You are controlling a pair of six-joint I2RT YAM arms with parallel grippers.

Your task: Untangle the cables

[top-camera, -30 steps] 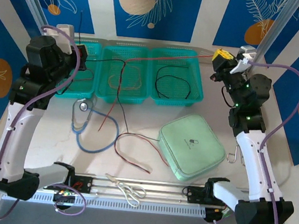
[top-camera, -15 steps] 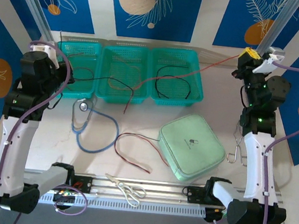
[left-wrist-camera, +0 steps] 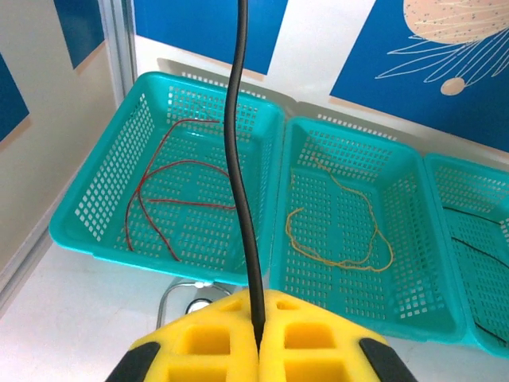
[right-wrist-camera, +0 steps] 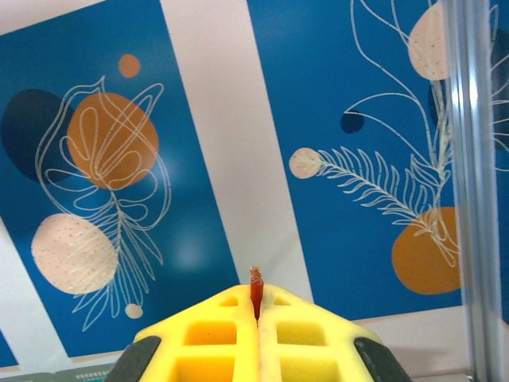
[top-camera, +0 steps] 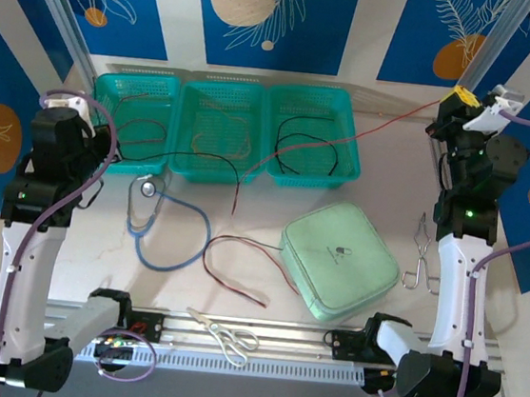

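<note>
- Grip of the right end effector looks thin: its pads are together on the very tip of the red cable, so more pull could slip it free.
- Left end effector is clamped on the black cable.
- Both cables cross over the near rim of the middle basket; if knotted there, spreading the arms would tighten the knot or drag the basket.
- Loose red end dangles near the stethoscope and may snag.

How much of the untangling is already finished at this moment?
Done: sorted cables lie in three baskets. In hand: left end effector grips a black cable, right end effector a red cable. Left: a tangled pair of cables on the table.
</note>
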